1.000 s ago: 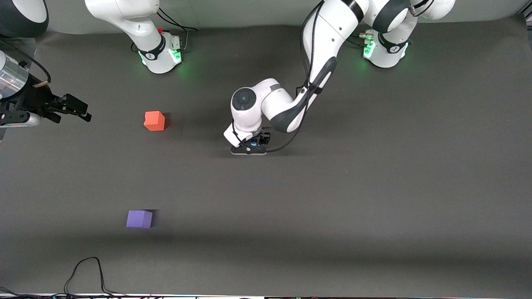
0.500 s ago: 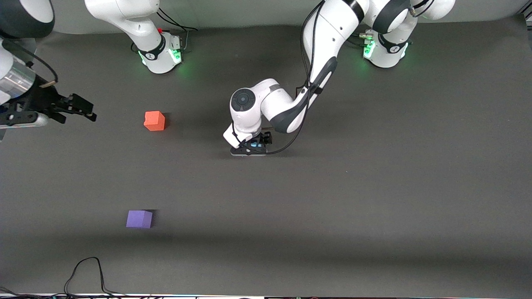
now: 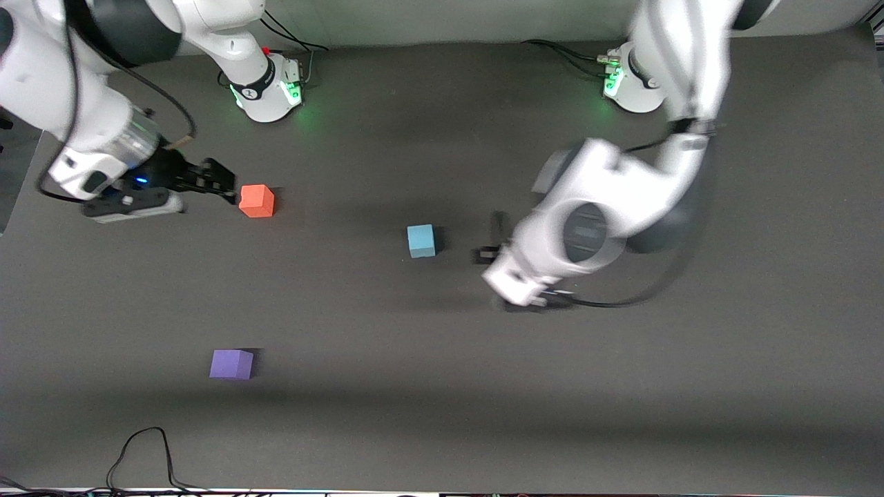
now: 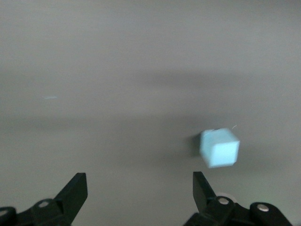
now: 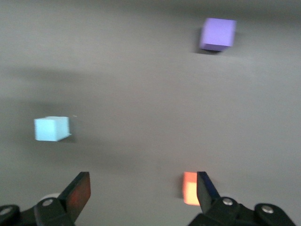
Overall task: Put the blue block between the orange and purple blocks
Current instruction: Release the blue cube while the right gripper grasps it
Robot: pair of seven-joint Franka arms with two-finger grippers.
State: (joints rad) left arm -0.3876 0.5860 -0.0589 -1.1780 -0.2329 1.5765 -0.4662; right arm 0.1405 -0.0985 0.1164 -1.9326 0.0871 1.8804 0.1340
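Observation:
The light blue block (image 3: 420,241) sits alone on the dark mat near the table's middle; it also shows in the left wrist view (image 4: 219,148) and the right wrist view (image 5: 51,128). The orange block (image 3: 257,201) lies toward the right arm's end. The purple block (image 3: 231,364) lies nearer the front camera than the orange one. My left gripper (image 3: 492,240) is open and empty, up in the air beside the blue block on the left arm's side, its jaws (image 4: 139,188) wide apart. My right gripper (image 3: 219,181) is open and empty, high above the orange block (image 5: 190,188). The purple block (image 5: 217,34) shows farther off.
A black cable (image 3: 141,449) loops on the mat near the front edge at the right arm's end. The two arm bases (image 3: 269,90) (image 3: 639,86) stand along the back edge.
My left gripper has let go of the blue block and swung up and away toward the left arm's end. My right gripper has moved in from the table's end, still high in the air.

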